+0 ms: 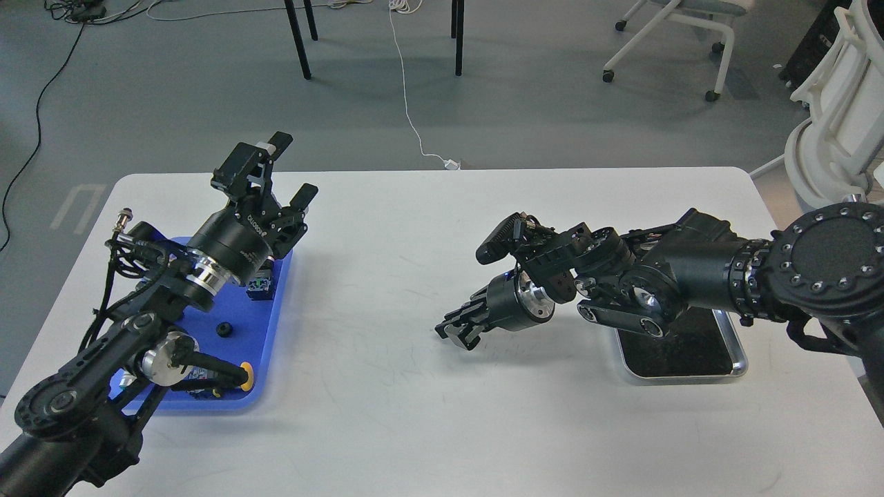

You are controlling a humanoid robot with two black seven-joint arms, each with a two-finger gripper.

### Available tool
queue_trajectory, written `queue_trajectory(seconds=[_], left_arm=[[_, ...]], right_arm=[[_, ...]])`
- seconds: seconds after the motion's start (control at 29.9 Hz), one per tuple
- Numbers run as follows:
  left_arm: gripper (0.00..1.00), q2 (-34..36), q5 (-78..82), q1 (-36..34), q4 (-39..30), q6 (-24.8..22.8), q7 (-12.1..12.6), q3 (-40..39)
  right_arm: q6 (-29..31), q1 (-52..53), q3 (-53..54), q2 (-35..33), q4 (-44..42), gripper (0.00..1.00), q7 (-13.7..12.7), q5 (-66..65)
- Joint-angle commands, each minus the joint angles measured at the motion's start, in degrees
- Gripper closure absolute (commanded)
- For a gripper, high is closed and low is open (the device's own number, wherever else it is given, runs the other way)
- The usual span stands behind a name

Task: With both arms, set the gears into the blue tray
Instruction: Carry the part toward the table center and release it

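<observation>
The blue tray (271,324) lies at the table's left side, largely covered by my left arm. One small black gear (223,330) rests on it, in the open part near the tray's middle. My left gripper (284,176) is raised above the tray's far right corner, open and holding nothing. My right gripper (456,329) hangs low over the white table around its middle, pointing left toward the blue tray. Its fingers are nearly closed, with nothing between them.
A silver metal tray (740,360) with black lining lies at the right, half under my right arm. On the blue tray are a yellow-capped push button (246,376) and a small blue part (261,285). Chair and table legs stand beyond the far edge.
</observation>
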Motion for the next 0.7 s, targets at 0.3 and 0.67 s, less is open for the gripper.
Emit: queue_trajectory(seconds=[0.3, 0.67], left_arm=[[0.02, 0.1, 0.1, 0.0, -0.1, -0.2, -0.3, 0.0], [0.02, 2.2, 1.1, -0.9, -0.6, -0.3, -10.9, 1.0]], right_arm=[[-0.9, 1.4, 2.3, -3.2, 0.9, 0.07, 0.0, 8.6], [-0.3, -8.5, 26.8, -29.3, 13.8, 0.04, 0.0, 36.5]])
